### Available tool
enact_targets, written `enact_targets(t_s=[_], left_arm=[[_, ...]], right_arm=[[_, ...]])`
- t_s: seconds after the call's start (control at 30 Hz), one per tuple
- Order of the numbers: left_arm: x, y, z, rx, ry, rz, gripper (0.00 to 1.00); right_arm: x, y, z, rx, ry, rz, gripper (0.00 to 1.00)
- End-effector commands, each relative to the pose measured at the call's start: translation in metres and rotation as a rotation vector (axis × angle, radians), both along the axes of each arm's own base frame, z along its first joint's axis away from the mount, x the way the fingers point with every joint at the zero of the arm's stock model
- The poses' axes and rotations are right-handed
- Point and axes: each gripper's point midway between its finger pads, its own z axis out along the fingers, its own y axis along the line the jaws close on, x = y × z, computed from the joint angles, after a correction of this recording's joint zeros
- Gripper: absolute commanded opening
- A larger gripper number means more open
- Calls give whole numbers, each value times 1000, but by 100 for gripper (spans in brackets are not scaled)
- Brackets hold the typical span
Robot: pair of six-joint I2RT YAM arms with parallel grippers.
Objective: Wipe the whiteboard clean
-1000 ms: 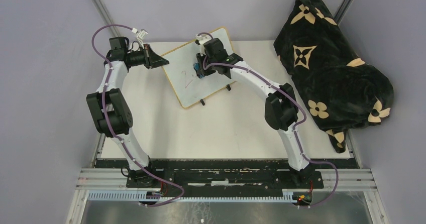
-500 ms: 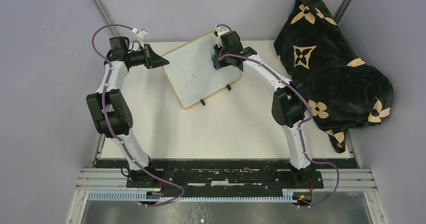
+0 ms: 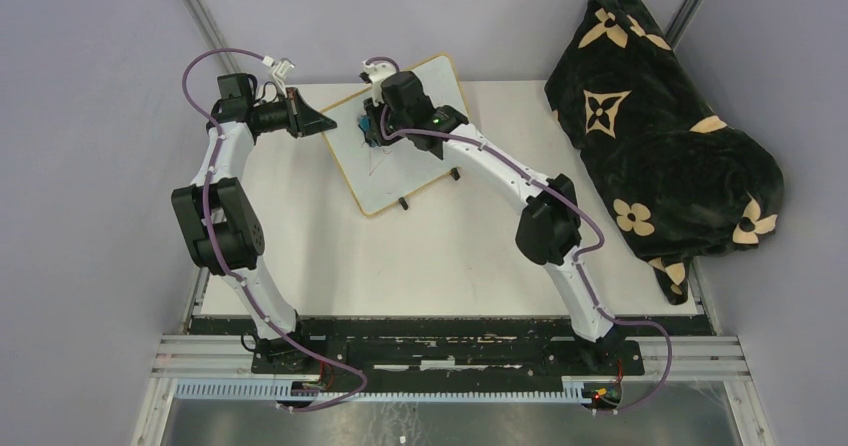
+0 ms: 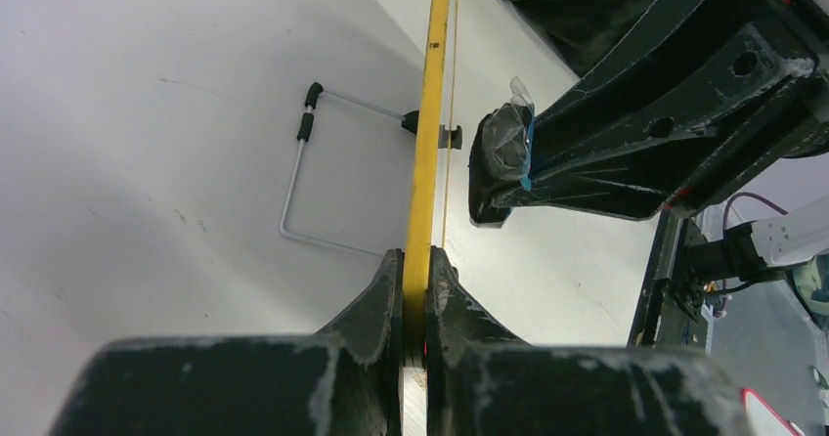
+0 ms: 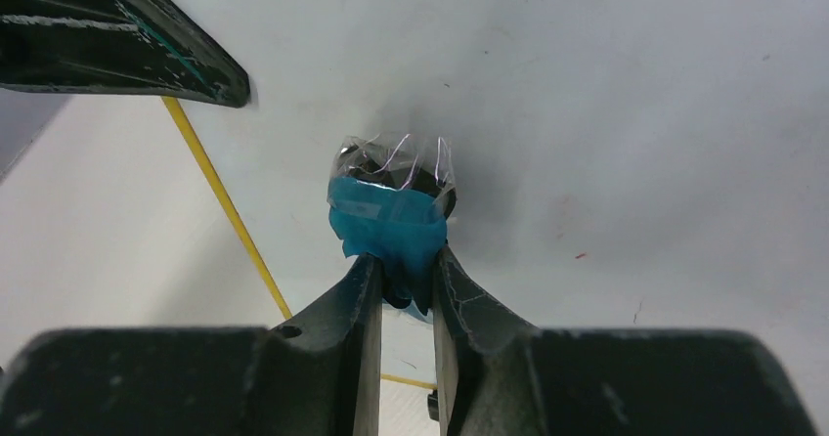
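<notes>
Top view: the right gripper was swept across the whiteboard, propped on the bench, from its right edge to its left; the red mark is partly hidden by the gripper now, but still left to erase. Left wrist: its frame is pinched in the jaws of the left gripper. Right wrist: a blue-taped eraser is pinched and held just off the board, red specks beside

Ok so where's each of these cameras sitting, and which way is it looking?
Top external: above and behind the arms, looking down at the table; both arms show whole, bases nearest.
Left wrist: looks along the left jaws, shut on the whiteboard's frame edge.
Right wrist: looks past the right jaws, shut on a blue wrapped pad, at the board's face.
Shared: both wrist views show the whiteboard and the other arm's jaws.
</notes>
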Motion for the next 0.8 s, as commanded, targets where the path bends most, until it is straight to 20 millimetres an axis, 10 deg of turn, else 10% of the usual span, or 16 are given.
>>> enact_targets(t_s=[0.0, 0.77], left_arm=[[0, 9, -28, 119, 21, 54, 3], [1, 12, -30, 128, 26, 59, 3]], right_arm=[[29, -9, 12, 16, -57, -38, 1], [122, -186, -27, -74, -4, -404, 1]])
